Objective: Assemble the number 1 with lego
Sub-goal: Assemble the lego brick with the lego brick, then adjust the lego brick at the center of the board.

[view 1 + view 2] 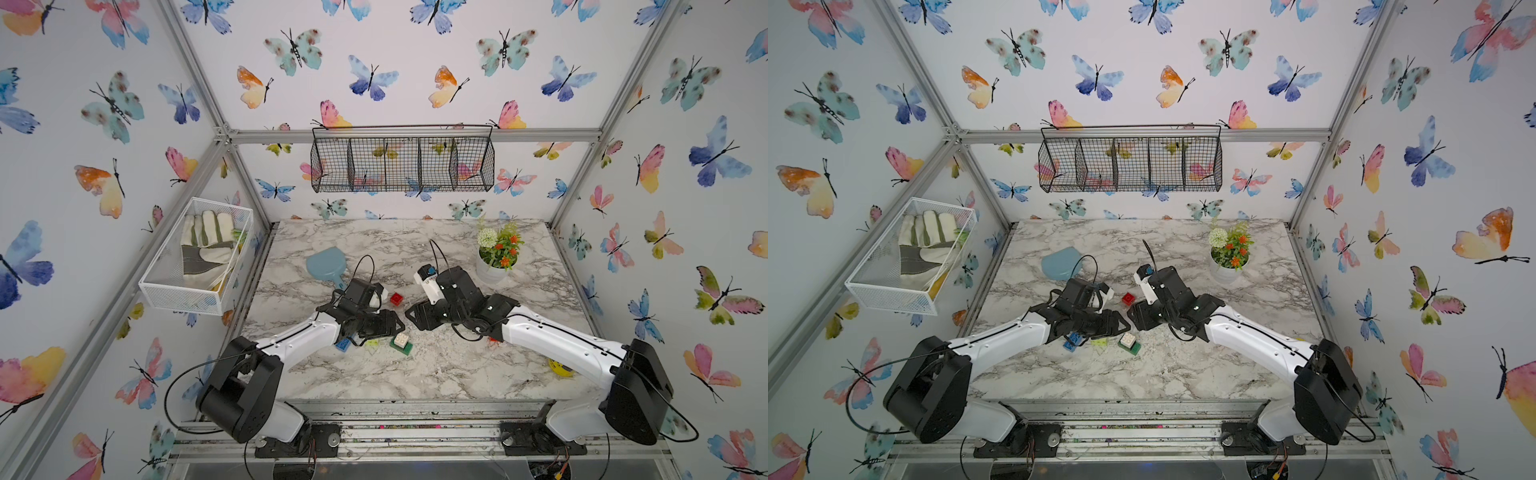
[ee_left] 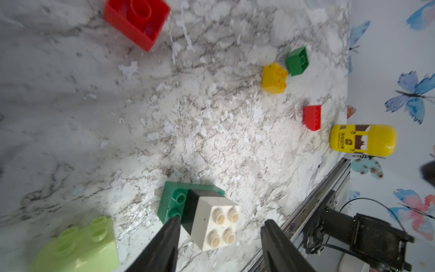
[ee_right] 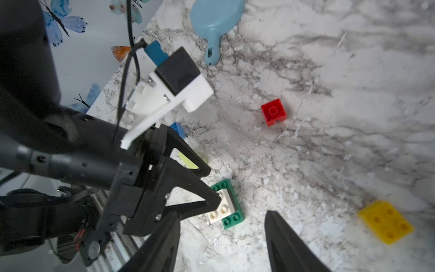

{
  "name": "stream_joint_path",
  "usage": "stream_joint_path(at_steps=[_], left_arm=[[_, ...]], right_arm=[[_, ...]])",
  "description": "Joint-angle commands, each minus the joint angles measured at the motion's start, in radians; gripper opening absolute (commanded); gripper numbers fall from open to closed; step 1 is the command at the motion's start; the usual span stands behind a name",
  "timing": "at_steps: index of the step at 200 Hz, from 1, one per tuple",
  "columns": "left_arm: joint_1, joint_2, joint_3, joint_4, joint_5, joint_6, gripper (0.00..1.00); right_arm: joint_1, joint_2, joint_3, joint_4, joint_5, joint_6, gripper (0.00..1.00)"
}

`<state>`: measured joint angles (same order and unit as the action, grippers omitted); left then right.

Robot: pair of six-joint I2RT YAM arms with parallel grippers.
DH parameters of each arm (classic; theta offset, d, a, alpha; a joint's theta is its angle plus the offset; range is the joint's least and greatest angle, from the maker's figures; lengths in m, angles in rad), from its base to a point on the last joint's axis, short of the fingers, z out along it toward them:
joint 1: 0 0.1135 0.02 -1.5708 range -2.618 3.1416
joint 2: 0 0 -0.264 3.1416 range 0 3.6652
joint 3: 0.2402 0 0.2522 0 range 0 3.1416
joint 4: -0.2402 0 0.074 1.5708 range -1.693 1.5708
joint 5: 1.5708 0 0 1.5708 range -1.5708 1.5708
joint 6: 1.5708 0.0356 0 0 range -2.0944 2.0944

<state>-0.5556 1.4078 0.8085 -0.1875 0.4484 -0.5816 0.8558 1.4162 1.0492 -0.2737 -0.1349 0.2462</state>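
Both arms stretch low toward the middle of the desk. The left pincer stands apart by the white brick. The right pincer is apart too.

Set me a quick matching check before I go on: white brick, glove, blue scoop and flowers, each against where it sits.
1 white brick
2 glove
3 blue scoop
4 flowers

A in the wire basket
B in the white pot
C flat on the table
D top of the stack on the green brick

Pairs: 1-D, 2-A, 3-C, 4-B
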Motion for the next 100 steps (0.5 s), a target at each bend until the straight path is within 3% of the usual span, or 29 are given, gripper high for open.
stream_joint_path(at_steps=[1,29,58,100], left_arm=[[0.038,-0.115,0.003,0.061,-0.119,-0.106,0.61],[0.055,-0.221,-0.055,0.131,-0.244,-0.183,0.62],[0.064,-0.281,-0.083,0.113,-0.326,-0.208,0.62],[0.093,-0.345,-0.118,0.106,-0.377,-0.231,0.62]], right_arm=[[0.001,0.006,-0.069,0.007,-0.014,-0.380,0.62],[0.007,0.141,0.031,-0.161,-0.062,-0.519,0.63],[0.039,0.315,0.201,-0.321,-0.042,-0.516,0.65],[0.063,0.405,0.276,-0.325,-0.038,-0.509,0.67]])
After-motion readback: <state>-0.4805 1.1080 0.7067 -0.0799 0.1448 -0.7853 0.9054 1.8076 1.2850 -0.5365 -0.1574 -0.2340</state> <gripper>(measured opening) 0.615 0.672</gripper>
